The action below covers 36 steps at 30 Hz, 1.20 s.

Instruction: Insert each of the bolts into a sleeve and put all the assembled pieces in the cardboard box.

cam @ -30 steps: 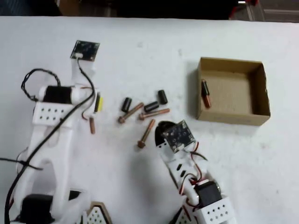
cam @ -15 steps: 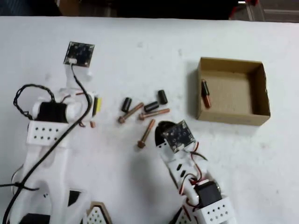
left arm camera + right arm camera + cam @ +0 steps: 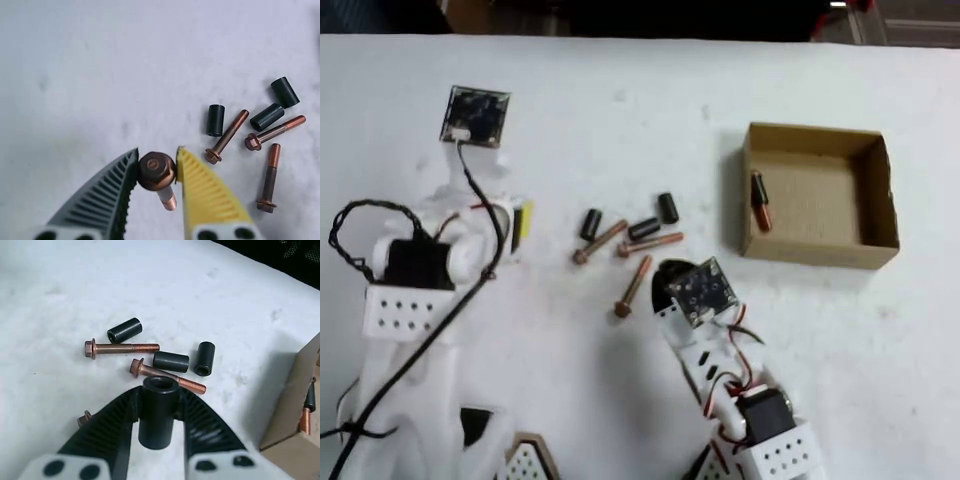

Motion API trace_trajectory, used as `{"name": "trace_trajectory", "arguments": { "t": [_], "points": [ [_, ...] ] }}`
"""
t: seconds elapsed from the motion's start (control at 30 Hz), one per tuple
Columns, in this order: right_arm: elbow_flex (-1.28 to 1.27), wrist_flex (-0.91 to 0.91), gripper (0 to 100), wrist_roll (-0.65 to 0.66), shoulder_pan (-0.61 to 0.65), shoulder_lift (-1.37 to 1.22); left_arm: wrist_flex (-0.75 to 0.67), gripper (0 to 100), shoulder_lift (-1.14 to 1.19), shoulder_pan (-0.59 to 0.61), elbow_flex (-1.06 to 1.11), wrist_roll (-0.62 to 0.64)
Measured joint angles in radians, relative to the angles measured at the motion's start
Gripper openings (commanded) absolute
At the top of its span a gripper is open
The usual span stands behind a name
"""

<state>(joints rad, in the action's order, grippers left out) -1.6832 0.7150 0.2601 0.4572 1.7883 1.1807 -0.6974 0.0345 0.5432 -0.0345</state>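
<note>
- Holding a copper bolt [image 3: 156,172] by its head, the left gripper [image 3: 157,151] has its grey jaw and its yellow jaw closed in just enough to pinch it. The thread end pokes out free, likely so it can go into a hole.
- The right gripper [image 3: 160,394] has its two black jaws squeezed onto a black sleeve [image 3: 158,412], one on each side. The open end of the sleeve sticks out past the fingertips, which looks like a good way to let a bolt slide in.
- Seen from above, the left arm [image 3: 415,270] is at the left side of the white table [image 3: 620,100], and the right arm [image 3: 720,350] is near the middle. They are well apart, so the held bolt and the held sleeve do not touch yet.
- Three loose bolts [image 3: 650,243] and three loose sleeves [image 3: 643,229] lie in a small pile on the table, between the two arms. They wait there, easy for either arm to reach.
- The cardboard box [image 3: 817,255] sits open at the right side of the table. One finished piece [image 3: 759,203] lies inside, close to the wall nearest the pile.
- The job looks early on: one piece is done and four pairs are left. Next, the bolt tip most likely has to line up straight with the sleeve hole, or it may bump the rim and slip.
</note>
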Motion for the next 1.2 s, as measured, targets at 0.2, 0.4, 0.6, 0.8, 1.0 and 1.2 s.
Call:
{"name": "trace_trajectory", "arguments": {
  "t": [0.2, 0.4, 0.6, 0.8, 1.0, 1.2],
  "points": [
    [0.000, 0.000, 1.7, 0.000, 0.000, 0.000, -0.023, 3, -0.063, 0.000, 0.077, 0.000],
    [0.000, 0.000, 1.7, 0.000, 0.000, 0.000, -0.118, 3, -0.172, 0.000, 0.196, 0.000],
    [0.000, 0.000, 1.7, 0.000, 0.000, 0.000, -0.183, 3, -0.305, -0.002, 0.293, 0.020],
    [0.000, 0.000, 1.7, 0.000, 0.000, 0.000, -0.203, 3, -0.388, -0.002, 0.318, 0.176],
    [0.000, 0.000, 1.7, -0.005, 0.000, 0.000, -0.203, 3, -0.399, -0.002, 0.318, 0.189],
    [0.000, -0.077, 1.7, -0.011, 0.000, 0.000, -0.203, 3, -0.399, -0.055, 0.318, 0.189]
  ]
}}
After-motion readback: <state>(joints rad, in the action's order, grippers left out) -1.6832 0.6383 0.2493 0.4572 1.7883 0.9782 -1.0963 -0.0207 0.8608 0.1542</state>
